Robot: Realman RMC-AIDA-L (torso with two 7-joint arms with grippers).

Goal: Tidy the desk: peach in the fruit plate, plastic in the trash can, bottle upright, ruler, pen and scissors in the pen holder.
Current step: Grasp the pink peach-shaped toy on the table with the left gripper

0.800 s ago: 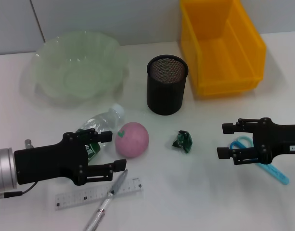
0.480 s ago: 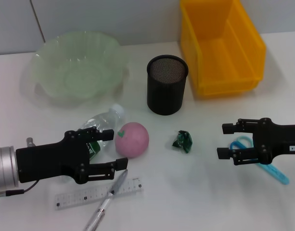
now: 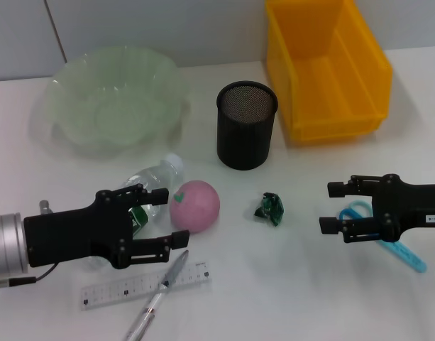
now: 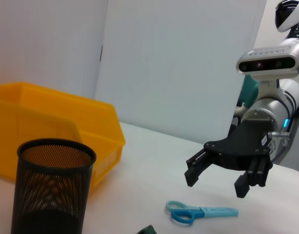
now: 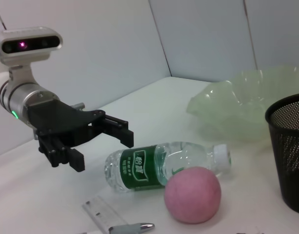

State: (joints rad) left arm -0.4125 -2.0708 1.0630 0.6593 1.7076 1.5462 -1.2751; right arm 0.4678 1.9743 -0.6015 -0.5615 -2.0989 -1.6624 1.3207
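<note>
While the bottle (image 3: 152, 186) lies flat beside the peach, left hand (image 3: 162, 219) hovers wide; right hand (image 3: 331, 207) wide above scissors (image 3: 387, 238).

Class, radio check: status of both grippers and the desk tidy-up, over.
Left gripper open, above lying clear plastic bottle. Right gripper open, over light blue scissors. Pink peach on white desk; nothing sorted.

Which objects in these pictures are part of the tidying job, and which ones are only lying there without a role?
Part of the job:
peach, fruit plate, plastic, trash can, bottle, ruler, pen, scissors, pen holder, desk.

Only lying about:
Nothing; every loose object belongs to the task.
</note>
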